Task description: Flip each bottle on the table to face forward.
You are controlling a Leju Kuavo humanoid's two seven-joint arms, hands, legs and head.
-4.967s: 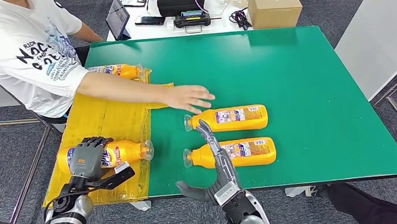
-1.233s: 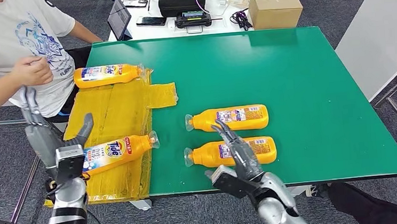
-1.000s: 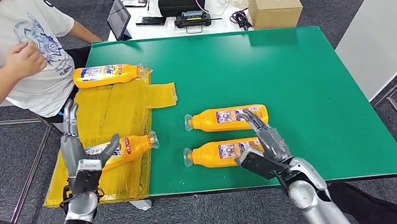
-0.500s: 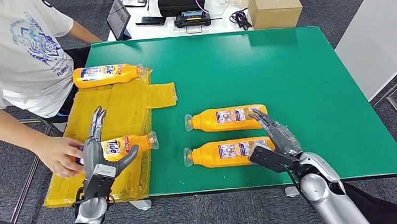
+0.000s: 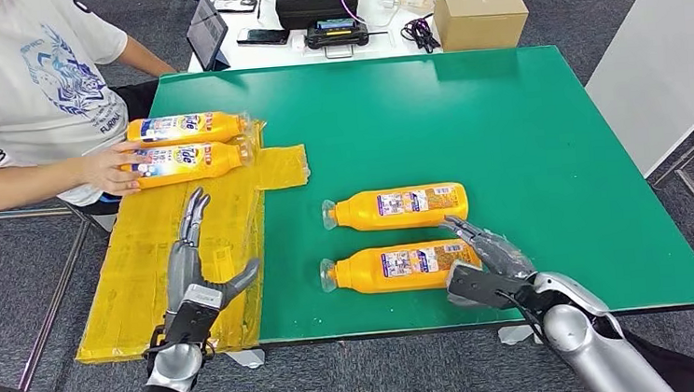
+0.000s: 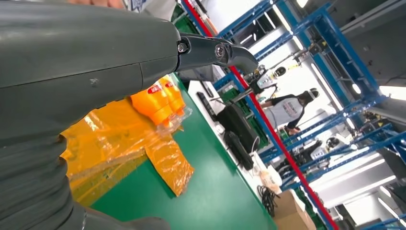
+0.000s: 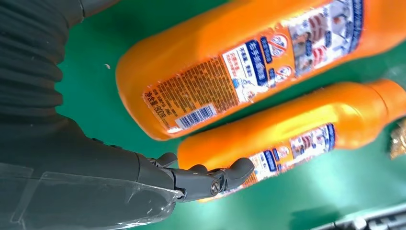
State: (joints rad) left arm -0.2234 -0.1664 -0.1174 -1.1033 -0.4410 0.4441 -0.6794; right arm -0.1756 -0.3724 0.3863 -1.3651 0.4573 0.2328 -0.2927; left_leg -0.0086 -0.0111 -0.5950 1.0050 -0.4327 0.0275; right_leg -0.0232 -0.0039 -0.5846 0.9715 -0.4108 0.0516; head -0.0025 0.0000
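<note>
Bottles: two [image 5: 396, 208] [image 5: 396, 268] lying on green table [image 5: 526, 144], back labels up; two more [image 5: 186, 127] [image 5: 186, 161] on yellow sheet [image 5: 164, 238], one under person's hand [image 5: 115, 167]. Right hand [image 5: 484, 260], fingers spread, at near bottle's base. Left hand [image 5: 195, 273] spread, holding nothing.

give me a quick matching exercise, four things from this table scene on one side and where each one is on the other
Things:
1. cardboard box
2. left hand
3. right hand
4. person's hand

Places:
A. over the yellow plastic sheet, holding nothing
B. at the base end of the nearest bottle
C. on the white table beyond the green table
D. on a bottle at the yellow sheet's far end

Pairs: 1-C, 2-A, 3-B, 4-D
</note>
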